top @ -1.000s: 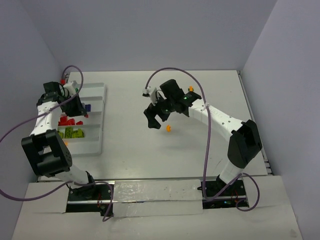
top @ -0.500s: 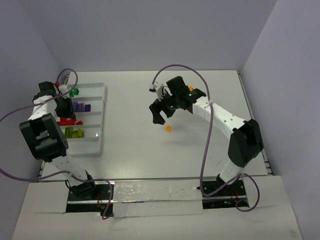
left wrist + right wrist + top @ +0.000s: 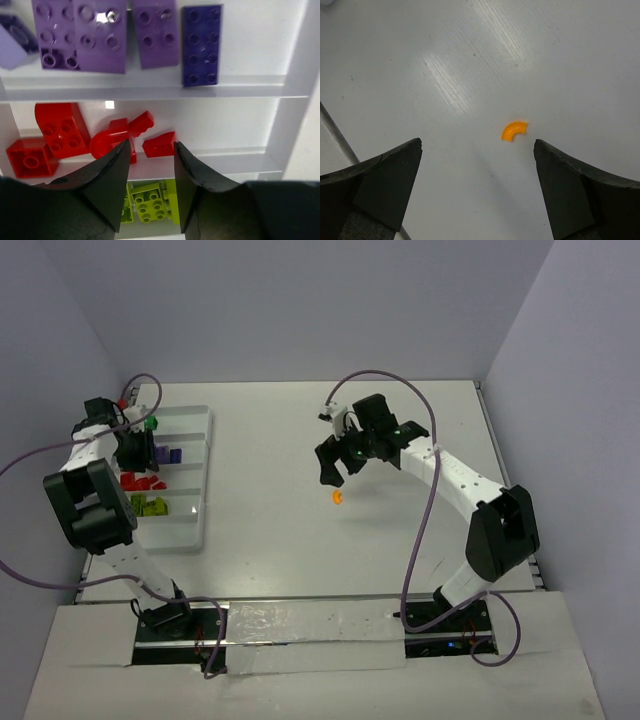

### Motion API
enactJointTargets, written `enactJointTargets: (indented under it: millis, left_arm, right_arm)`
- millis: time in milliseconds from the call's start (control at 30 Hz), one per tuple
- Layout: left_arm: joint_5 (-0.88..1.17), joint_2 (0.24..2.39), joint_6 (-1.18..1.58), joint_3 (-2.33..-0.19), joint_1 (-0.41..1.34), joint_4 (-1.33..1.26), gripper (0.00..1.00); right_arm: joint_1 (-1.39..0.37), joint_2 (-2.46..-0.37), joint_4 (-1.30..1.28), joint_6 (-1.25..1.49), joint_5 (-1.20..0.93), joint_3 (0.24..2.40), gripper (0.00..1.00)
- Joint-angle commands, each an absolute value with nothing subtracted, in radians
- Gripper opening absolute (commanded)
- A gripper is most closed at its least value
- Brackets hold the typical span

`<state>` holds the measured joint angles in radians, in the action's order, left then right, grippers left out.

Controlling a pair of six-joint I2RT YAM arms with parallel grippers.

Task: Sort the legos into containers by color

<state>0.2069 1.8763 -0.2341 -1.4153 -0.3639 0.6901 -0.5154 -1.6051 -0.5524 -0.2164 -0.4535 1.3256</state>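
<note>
Hovering right claw (image 3: 478, 144) spread wide over orange lego (image 3: 514, 130); left claw (image 3: 151, 144) narrowly parted above tray (image 3: 240, 92).

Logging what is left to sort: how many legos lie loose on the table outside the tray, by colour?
Orange lego: 1
Other colours: 0 loose; those seen lie in the tray
Total: 1 in view; the right arm may hide others.
</note>
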Motion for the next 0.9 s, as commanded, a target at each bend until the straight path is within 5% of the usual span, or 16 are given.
enactJointTargets:
  millis: [0,233,400,867]
  left_arm:
    - [0.281,1.783,-0.268,-1.483,-0.275,0.699,0.5]
    - [0.367,1.626,-0.206,-1.382,0.151,0.598,0.54]
    - [0.342,1.723,-0.112,-1.376,0.438,0.493,0.54]
    - [0.093,2.065,0.253,-1.615,0.785,0.548,0.63]
  right_arm:
    - [-0.458,-1.507,-0.484,-0.171,-0.458,1.286,1.0]
    - [-0.256,-1.428,-0.437,-0.059,-0.481,1.192,1.0]
    - [-0.085,-1.38,-0.44,-0.006,-0.486,1.124,1.0]
    - [0.072,-1.355,-0.449,0.024,-0.475,1.088,1.0]
